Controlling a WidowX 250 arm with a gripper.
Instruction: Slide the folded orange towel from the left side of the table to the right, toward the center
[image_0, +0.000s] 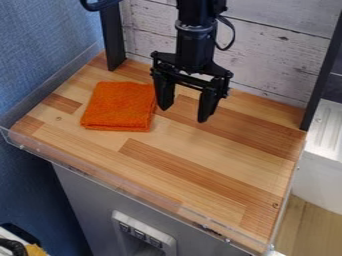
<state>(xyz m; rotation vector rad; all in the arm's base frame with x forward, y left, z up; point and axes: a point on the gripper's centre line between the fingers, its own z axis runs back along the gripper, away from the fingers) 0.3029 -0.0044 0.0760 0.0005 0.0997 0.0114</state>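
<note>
The black gripper (184, 115) hangs from the top of the view over the back middle of the wooden surface. Its two fingers stand apart, pointing down, with nothing between them. Just left of it lies an orange cloth (120, 106), folded into a rough square on the left part of the surface. The left finger overlaps the cloth's right edge in the view; I cannot tell whether they touch.
The wooden tabletop (200, 160) has a clear plastic lip (127, 185) along its front edge. Whitewashed boards (274, 60) stand behind, between two dark posts. A blue partition (40, 50) is at the left, a white unit (320, 160) at the right.
</note>
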